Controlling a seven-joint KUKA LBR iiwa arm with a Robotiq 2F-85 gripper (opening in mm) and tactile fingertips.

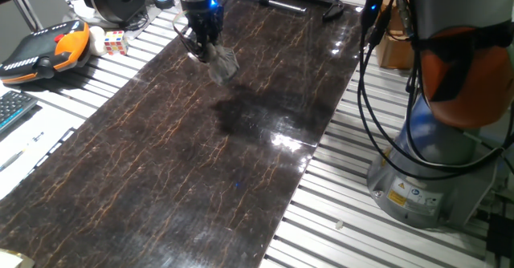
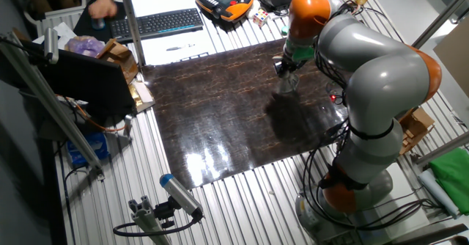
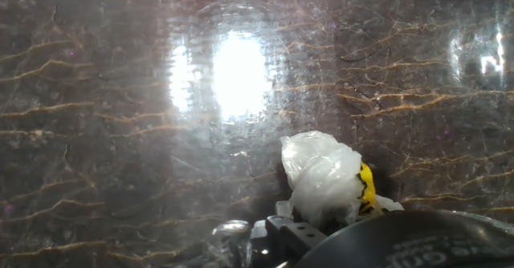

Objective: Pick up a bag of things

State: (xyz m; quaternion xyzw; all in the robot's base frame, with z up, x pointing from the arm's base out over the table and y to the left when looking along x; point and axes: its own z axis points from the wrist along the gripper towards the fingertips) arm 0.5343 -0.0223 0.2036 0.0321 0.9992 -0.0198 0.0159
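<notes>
One gripper (image 1: 206,50) up over the far left part of the dark marble-look mat (image 1: 201,164), fingers pinched tight on the bag of things (image 1: 222,62); bag hanging just under the fingertips, tilted down to the right, off the mat with a dark shadow below it; wrinkly, shiny and see-through in one fixed view.

Seen from the other fixed view, same gripper (image 2: 286,70) near the far right edge of the mat (image 2: 220,120), small pale bag (image 2: 285,83) dangling under it, with the big grey and orange arm (image 2: 366,76) bending over from the right.

Close up in the hand view, bag (image 3: 323,176) white and lumpy, low and right of the middle, a bit of yellow at its right side, squeezed against the dark finger part (image 3: 289,237) at the bottom; bright lamp glare on the mat (image 3: 96,140) beyond it.

Off the mat at the far left, an orange and black controller (image 1: 44,50); right beside it a small colourful cube (image 1: 115,42).
</notes>
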